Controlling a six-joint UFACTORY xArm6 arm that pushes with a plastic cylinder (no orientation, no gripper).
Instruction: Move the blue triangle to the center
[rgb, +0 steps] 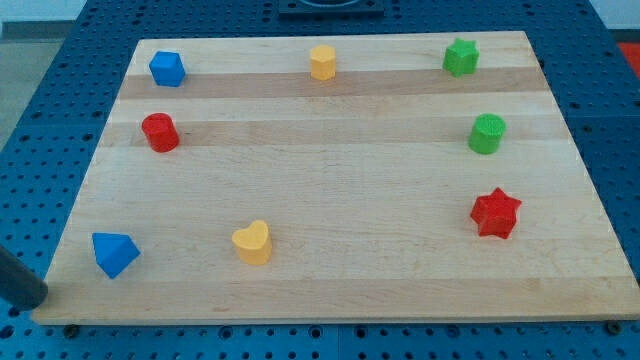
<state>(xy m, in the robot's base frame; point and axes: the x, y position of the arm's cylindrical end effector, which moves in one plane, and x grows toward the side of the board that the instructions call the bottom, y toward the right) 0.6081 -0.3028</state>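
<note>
The blue triangle (114, 253) lies near the view's bottom left corner of the wooden board (340, 180). My tip (34, 300) is at the board's bottom left edge, a little left of and below the blue triangle, not touching it. The rod runs off the view's left edge.
A blue block (167, 68) sits at top left, a red cylinder (160, 132) below it. A yellow block (322, 61) is at top middle, a yellow heart (252, 242) at bottom middle. A green star (461, 57), a green cylinder (488, 133) and a red star (496, 212) stand along the right.
</note>
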